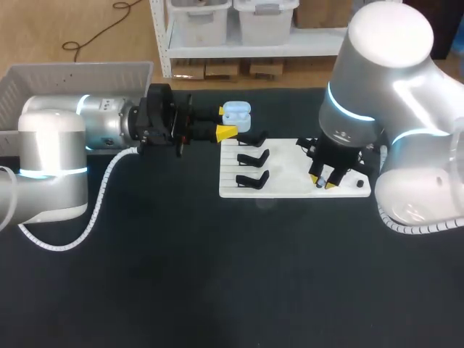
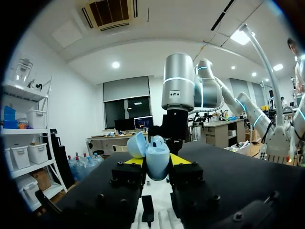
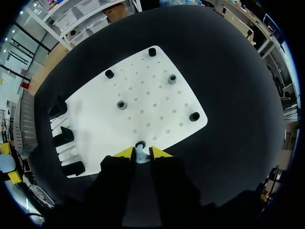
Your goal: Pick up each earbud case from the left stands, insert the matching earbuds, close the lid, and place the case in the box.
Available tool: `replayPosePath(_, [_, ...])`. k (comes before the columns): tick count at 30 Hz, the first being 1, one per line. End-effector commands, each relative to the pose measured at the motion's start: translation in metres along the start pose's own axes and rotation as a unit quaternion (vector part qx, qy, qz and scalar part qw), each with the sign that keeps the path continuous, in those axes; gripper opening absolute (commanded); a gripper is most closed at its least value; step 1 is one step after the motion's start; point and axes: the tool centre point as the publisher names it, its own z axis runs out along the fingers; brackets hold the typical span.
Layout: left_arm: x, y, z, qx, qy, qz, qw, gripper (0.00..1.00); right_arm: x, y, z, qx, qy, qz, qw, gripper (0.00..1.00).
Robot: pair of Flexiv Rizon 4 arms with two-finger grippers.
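A light blue earbud case (image 1: 236, 113) with its lid up is held in my left gripper (image 1: 226, 122), which is shut on it above the back left corner of the white board (image 1: 286, 181). In the left wrist view the case (image 2: 156, 157) sits upright between the yellow tips of that gripper (image 2: 157, 166). My right gripper (image 1: 323, 183) points down at the board's front right part. In the right wrist view its tips (image 3: 141, 151) close on a small grey-white earbud (image 3: 140, 146) standing in a black holder at the board's near edge.
Black case stands (image 1: 252, 158) line the board's left side, with empty ones in view. Small black pegs (image 3: 194, 116) and grey holders (image 3: 172, 78) dot the board (image 3: 143, 95). A white slatted box (image 1: 72, 76) stands at the back left, behind my left arm.
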Motion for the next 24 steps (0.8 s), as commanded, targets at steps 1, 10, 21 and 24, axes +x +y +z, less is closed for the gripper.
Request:
replayPosePath(1, [0.001, -0.001, 0.0, -0.002, -0.001, 0.001, 1.0, 0.0, 0.0, 0.0, 0.0, 0.001, 0.001, 0.001, 1.0, 0.0])
replayPosePath(10, [0.001, -0.001, 0.0, -0.002, -0.001, 0.001, 1.0, 0.0, 0.004, 0.001, -0.01, 0.005, 0.003, 0.0, 1.0, 0.0])
replayPosePath(21, [0.001, -0.001, 0.0, -0.002, -0.001, 0.001, 1.0, 0.0, 0.009, 0.011, -0.054, 0.016, -0.012, -0.009, 1.0, 0.0])
replayPosePath(24, [0.001, -0.001, 0.0, -0.002, -0.001, 0.001, 1.0, 0.0, 0.01, 0.016, -0.069, 0.031, 0.002, -0.011, 0.999, 0.0])
